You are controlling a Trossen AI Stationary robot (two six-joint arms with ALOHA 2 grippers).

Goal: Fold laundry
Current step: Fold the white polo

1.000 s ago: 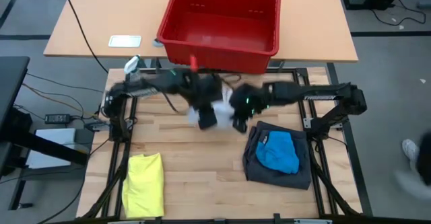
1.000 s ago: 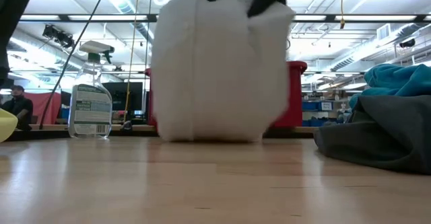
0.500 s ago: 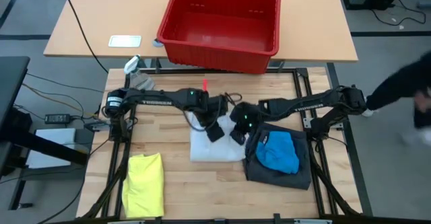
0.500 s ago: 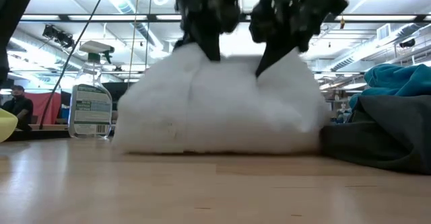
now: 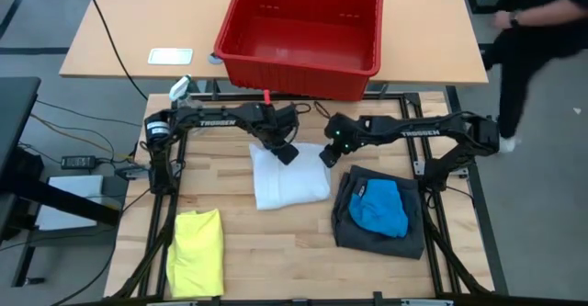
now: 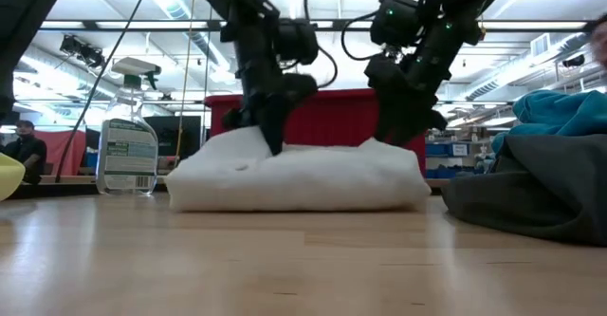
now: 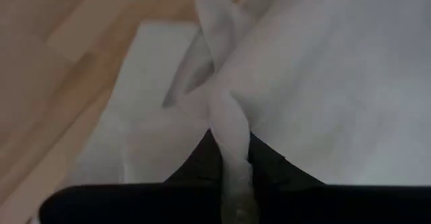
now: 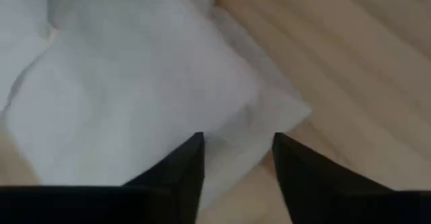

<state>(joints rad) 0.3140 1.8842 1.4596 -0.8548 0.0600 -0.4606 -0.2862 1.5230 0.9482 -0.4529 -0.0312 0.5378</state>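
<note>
A white cloth (image 5: 290, 183) lies folded on the table's middle, a low soft heap in the low view (image 6: 303, 178). My left gripper (image 5: 287, 153) is shut on its far left corner. My right gripper (image 5: 328, 156) stands open over the far right corner (image 8: 269, 109), fingers (image 8: 192, 167) slanting down. The yellow shirt (image 5: 196, 251) lies at the near left. The dark grey shorts (image 5: 404, 237) lie at the right with the bright blue piece (image 5: 378, 205) on top. My left gripper pinches a raised ridge of the white cloth (image 7: 229, 126) between its two fingers (image 7: 269, 173), at the cloth's far left corner (image 6: 261, 136). The fingers come from above, pointing steeply down. The rest of the cloth lies slack on the table. Whether my right gripper touches the cloth, I cannot tell.
A red basket (image 5: 301, 35) stands on the far table behind the arms. A clear spray bottle (image 6: 128, 131) stands at the far left. A person (image 5: 537, 26) moves past the table's far right. Bare wood (image 5: 276, 251) shows along the near edge.
Both grippers have come down with the white cloth. It hung below them a second ago and now lies folded on the table. The grippers swung toward the near edge, then back toward the far edge. My right gripper has let go of its corner.
</note>
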